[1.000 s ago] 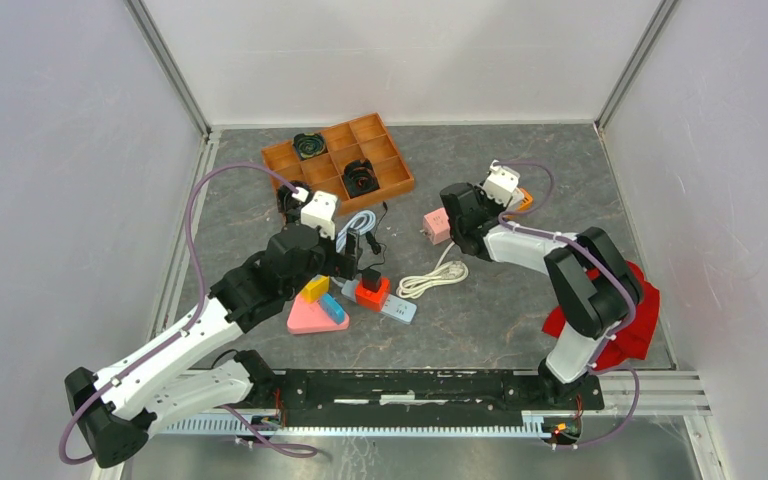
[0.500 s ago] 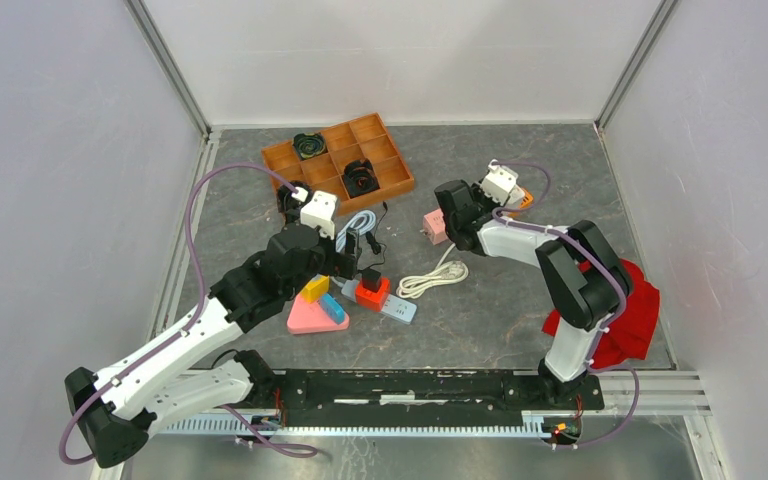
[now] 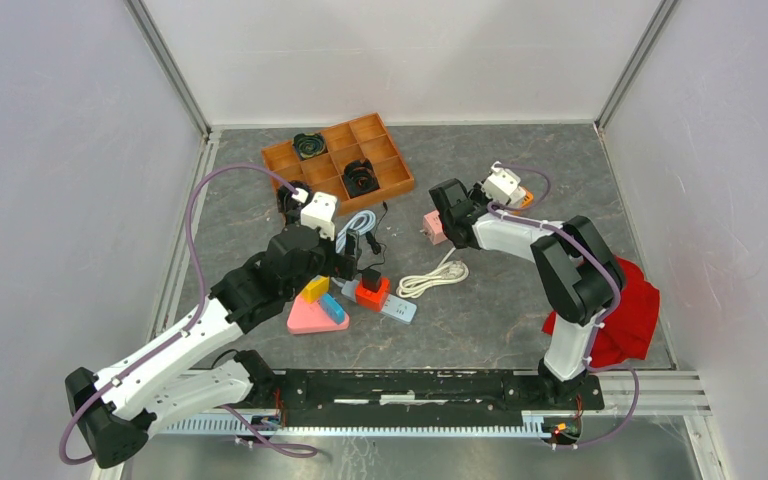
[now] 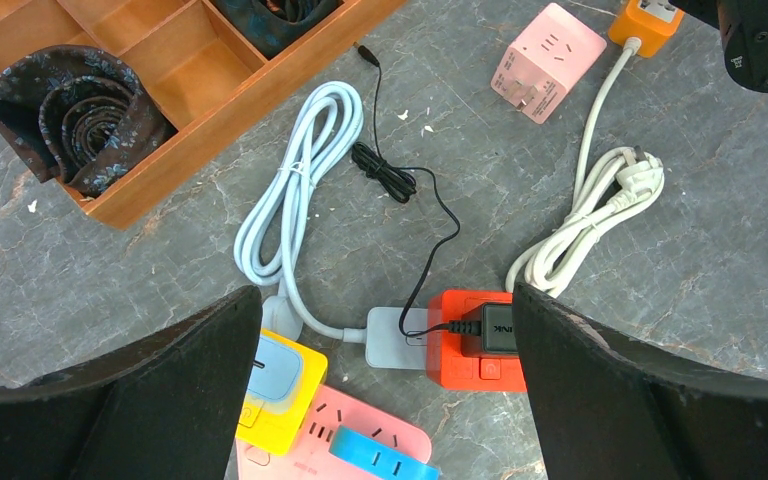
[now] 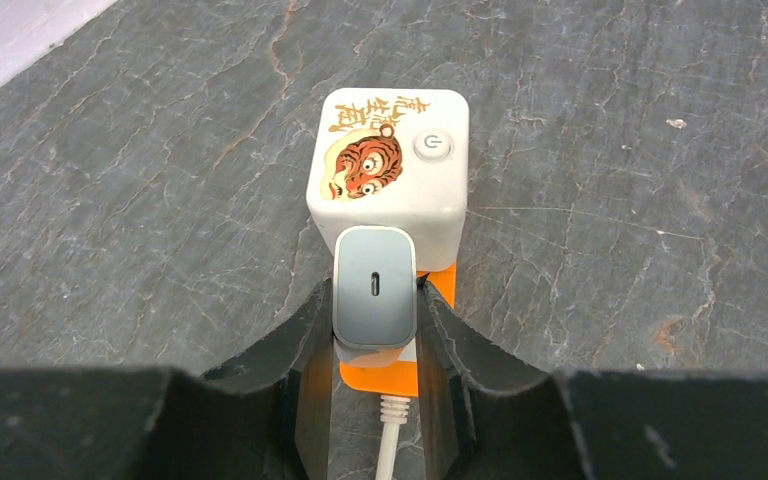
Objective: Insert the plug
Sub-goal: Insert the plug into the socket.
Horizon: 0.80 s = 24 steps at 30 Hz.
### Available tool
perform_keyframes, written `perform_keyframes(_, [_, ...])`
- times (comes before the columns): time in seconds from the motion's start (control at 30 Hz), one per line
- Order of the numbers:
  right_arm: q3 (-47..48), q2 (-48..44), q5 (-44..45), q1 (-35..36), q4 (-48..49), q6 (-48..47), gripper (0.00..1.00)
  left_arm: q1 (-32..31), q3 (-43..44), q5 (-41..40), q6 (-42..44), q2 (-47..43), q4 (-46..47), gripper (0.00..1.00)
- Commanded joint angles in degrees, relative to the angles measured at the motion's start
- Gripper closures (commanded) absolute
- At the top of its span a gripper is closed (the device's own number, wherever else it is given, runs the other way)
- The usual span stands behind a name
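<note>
**Right claw holds the charger at the orange socket**

Right wrist view: the right claw [image 5: 375, 300] is clamped on both sides of the grey charger [image 5: 374, 285], the plug for this task. The charger sits against the orange socket [image 5: 380, 378], and its far end touches a white tiger block [image 5: 390, 170]. The prongs are hidden, so I cannot tell how deep they sit. To do the step well, I judge the push should run straight along the prongs with the grip kept square. A tilted press would likely skid the light socket over the smooth slab.

Left wrist view: the left claw [image 4: 385, 300] is spread wide and holds nothing. It hovers over an adapter [image 4: 465, 350] that carries a black plug [image 4: 490, 328], well apart from the socket.

Top view: the table [image 3: 480, 320] is a grey, veined, stone-look slab. Plain white walls with metal corner posts close it in. A tray [image 3: 400, 185] lies at the back and a red cloth [image 3: 630, 310] at the right edge.
</note>
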Motion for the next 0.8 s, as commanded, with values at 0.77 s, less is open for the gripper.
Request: perform_keyframes(0.77, [7.9,5.9,-0.2,0.0,-12.4,8.8,1.00,-0.1,-0.2,-1.9,2.9,-1.3,2.0,0.00])
